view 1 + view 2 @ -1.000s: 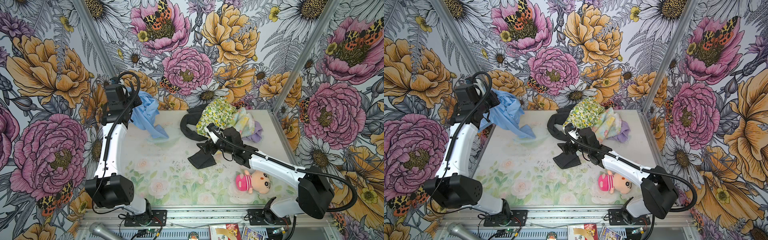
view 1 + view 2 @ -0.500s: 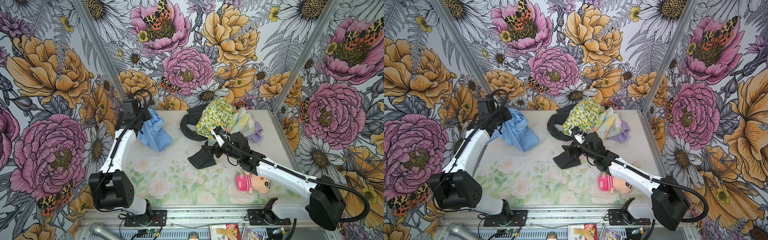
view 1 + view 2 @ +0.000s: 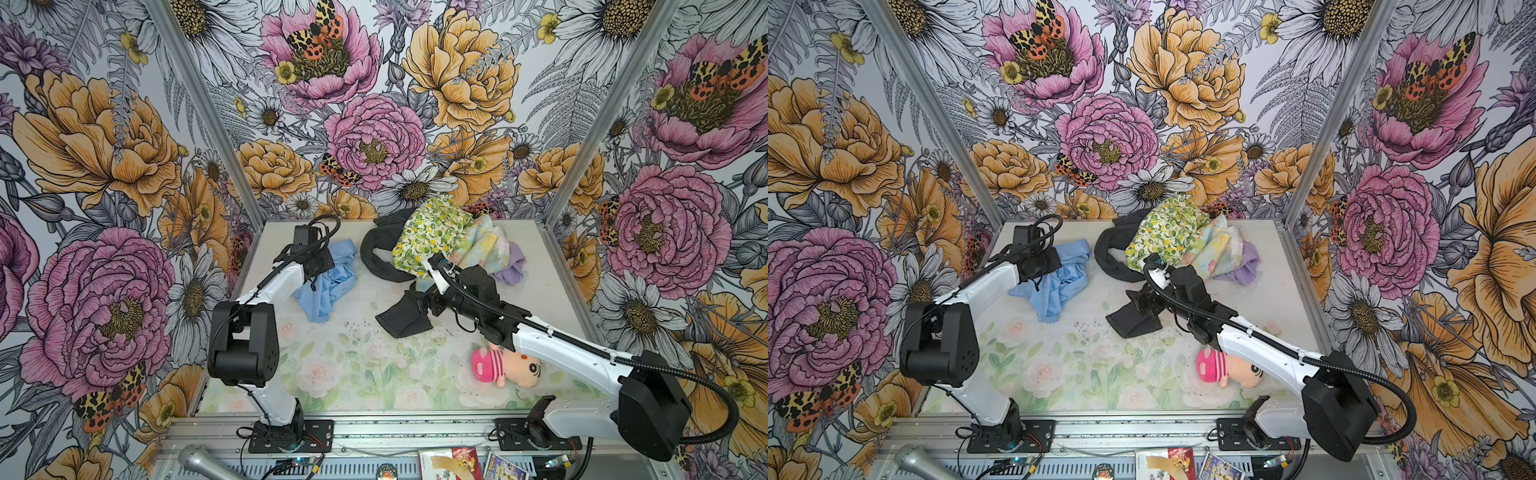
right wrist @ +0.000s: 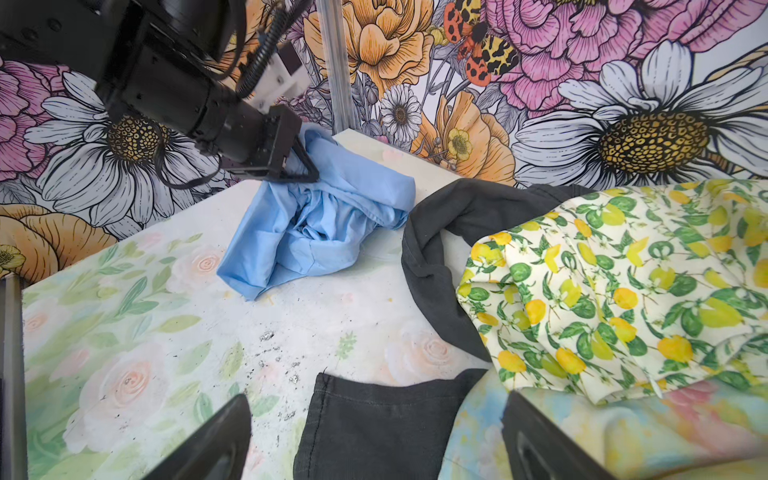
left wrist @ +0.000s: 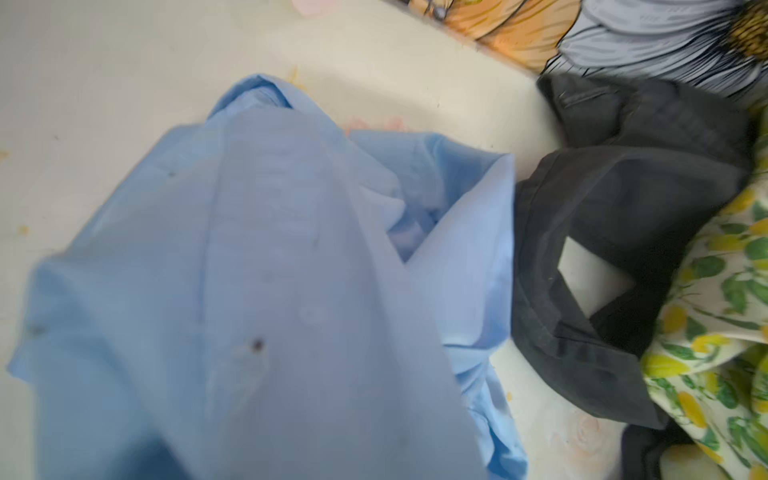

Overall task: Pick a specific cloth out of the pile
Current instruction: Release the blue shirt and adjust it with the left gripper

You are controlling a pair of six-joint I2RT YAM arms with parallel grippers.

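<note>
Descent marked the last second: a second earlier the left gripper (image 4: 306, 168) had held the cloth (image 3: 328, 282) high beside the left wall, with the sky-blue fabric hanging in a long drape; half a second earlier it was halfway down; now the arm had come low and the cloth lay bunched in folds on the table (image 3: 353, 361) at its far left side, just beside the pile (image 3: 440, 241) but no longer part of it; a strip of bare table showed between the blue folds and the pile's black edge in the right wrist view. The left gripper's jaws were still pressed together on an upper fold of the cloth, so it had not been let go. The right gripper (image 3: 419, 299) stood with its jaws spread over a separate black piece (image 3: 401, 320) in front of the pile, gripping nothing, and had hardly shifted. The plush doll (image 3: 503, 365) lay untouched near the front. For the task this read as nearly finished: the wanted cloth was out and set down apart, and only the release seemed to remain.
</note>
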